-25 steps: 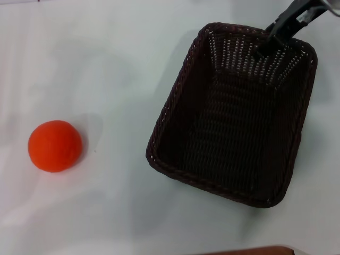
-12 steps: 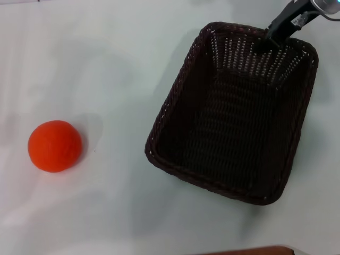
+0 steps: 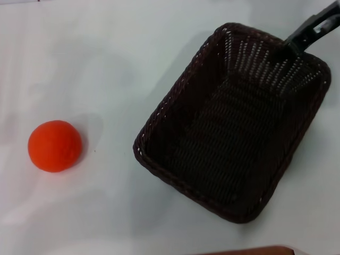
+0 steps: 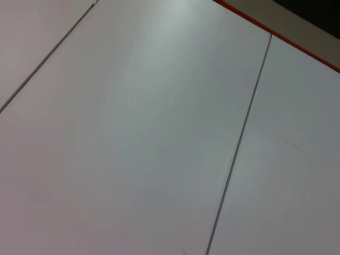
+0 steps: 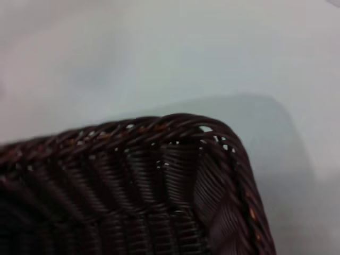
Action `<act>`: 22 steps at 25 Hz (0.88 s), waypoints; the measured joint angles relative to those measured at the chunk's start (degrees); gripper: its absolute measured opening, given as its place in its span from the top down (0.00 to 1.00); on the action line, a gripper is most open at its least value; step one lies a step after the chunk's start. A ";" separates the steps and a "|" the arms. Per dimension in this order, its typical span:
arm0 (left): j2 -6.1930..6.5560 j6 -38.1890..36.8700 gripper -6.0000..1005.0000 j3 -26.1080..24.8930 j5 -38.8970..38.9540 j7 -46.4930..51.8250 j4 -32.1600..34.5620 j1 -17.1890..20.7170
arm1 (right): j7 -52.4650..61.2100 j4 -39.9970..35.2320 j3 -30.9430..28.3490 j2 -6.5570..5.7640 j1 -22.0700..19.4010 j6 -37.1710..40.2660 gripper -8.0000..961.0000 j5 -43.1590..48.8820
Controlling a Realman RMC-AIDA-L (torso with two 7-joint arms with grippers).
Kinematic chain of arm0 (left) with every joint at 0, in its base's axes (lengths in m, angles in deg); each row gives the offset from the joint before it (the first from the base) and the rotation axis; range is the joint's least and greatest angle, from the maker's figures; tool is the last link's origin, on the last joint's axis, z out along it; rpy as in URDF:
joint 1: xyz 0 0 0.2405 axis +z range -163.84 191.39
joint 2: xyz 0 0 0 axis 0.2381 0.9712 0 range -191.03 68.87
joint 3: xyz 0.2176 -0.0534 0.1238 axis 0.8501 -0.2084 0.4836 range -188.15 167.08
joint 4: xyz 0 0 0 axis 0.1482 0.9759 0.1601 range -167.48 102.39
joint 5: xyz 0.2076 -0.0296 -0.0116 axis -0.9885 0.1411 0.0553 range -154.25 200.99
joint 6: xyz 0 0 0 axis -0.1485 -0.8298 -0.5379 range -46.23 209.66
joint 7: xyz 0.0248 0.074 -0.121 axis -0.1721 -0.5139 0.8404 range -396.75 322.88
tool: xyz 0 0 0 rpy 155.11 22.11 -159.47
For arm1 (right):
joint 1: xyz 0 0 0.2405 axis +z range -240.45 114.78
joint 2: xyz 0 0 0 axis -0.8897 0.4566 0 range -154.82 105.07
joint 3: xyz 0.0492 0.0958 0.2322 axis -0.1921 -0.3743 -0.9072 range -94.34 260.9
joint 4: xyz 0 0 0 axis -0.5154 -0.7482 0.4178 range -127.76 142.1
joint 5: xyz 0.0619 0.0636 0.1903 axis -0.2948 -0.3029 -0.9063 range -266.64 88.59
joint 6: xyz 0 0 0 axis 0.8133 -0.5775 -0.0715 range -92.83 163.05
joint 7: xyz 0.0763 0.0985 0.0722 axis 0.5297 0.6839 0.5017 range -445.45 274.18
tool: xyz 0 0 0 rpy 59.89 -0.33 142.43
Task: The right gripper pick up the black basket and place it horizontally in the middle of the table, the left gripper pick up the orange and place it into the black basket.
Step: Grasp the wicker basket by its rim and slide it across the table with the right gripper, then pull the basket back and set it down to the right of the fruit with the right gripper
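Table (image 3: 106,53) — orange (image 3: 54,145) well left of black basket (image 3: 175,122)

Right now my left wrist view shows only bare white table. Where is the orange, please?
Observer: The orange lies on the table at the robot's left, well apart from the black basket.
Operator: Is the basket empty, and does it lie straight?
Observer: It is empty, and it lies diagonally, not horizontally, to the right of the middle.
Operator: Who holds it?
Observer: The right gripper is clamped on its far short rim, near a corner. The left gripper is not in any view.
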State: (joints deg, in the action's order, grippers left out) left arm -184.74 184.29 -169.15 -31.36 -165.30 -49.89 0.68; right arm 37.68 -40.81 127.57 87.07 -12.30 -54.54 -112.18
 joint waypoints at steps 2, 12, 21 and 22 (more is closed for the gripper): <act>0.00 -0.01 0.46 0.01 -0.01 -0.08 0.01 -0.16 | 0.05 0.20 -4.24 -0.80 -0.09 -2.80 0.74 -0.25; 0.08 -0.17 0.45 0.04 -0.03 -0.12 -0.21 -0.62 | 4.66 3.11 -14.22 -3.68 -5.34 -11.01 0.79 -15.70; 0.21 -0.19 0.44 0.05 -0.03 0.14 -0.41 -0.99 | 6.54 6.52 -17.08 -3.21 -8.66 -10.12 0.79 -26.15; 0.23 -0.19 0.43 0.06 -0.03 0.17 -0.41 -0.99 | 6.65 7.29 -17.88 -2.96 -8.92 -9.44 0.79 -27.04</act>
State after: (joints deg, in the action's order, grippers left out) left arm -184.51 184.10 -169.09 -31.39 -165.13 -50.30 -0.32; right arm 44.33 -33.53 109.69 84.10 -21.22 -63.98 -139.22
